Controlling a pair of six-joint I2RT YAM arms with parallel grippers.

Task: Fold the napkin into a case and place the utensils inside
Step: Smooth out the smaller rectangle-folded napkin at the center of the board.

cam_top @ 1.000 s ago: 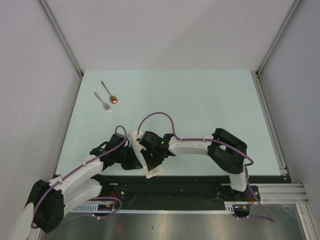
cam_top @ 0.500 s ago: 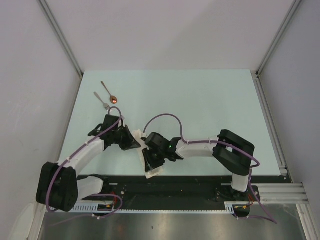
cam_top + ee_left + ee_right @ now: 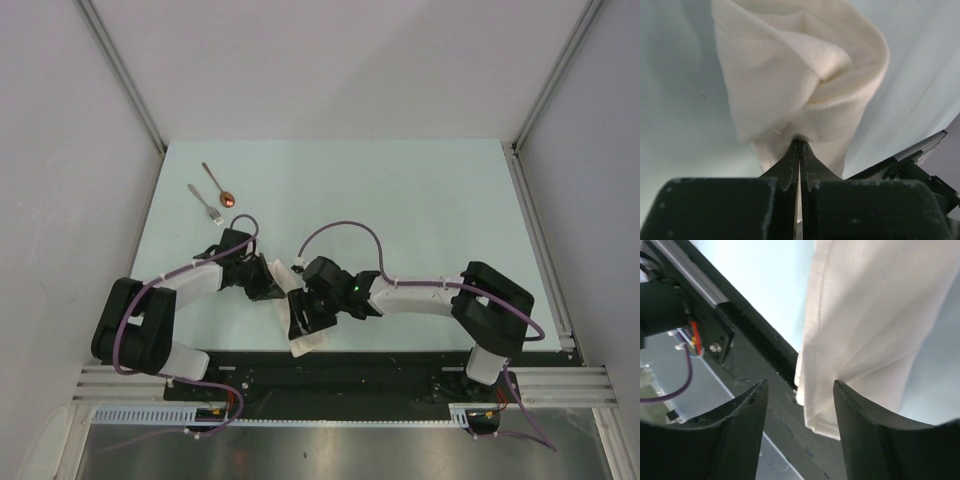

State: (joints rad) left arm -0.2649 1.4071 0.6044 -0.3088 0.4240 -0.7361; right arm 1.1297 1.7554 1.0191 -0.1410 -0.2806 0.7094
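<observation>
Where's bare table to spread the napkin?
Bare: the table at far middle and right, from the spoon across to the right edge. Crowded: far left by the fork, and near centre, where the left gripper pinches the napkin beside the right gripper.

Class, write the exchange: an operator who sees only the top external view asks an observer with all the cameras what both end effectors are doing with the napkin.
Operator: Left side first. Is anything gripped? The arms hide it from me.
Observer: Yes. The left end effector is shut, pinching a fold of the napkin, which bulges in a loop beyond it.
Operator: And the right side?
Observer: The right end effector is open. The cloth's edge lies between its fingers, unclamped.
Operator: Where does that end of the cloth lie?
Observer: It reaches past the near edge of the table, over the black rail.
</observation>
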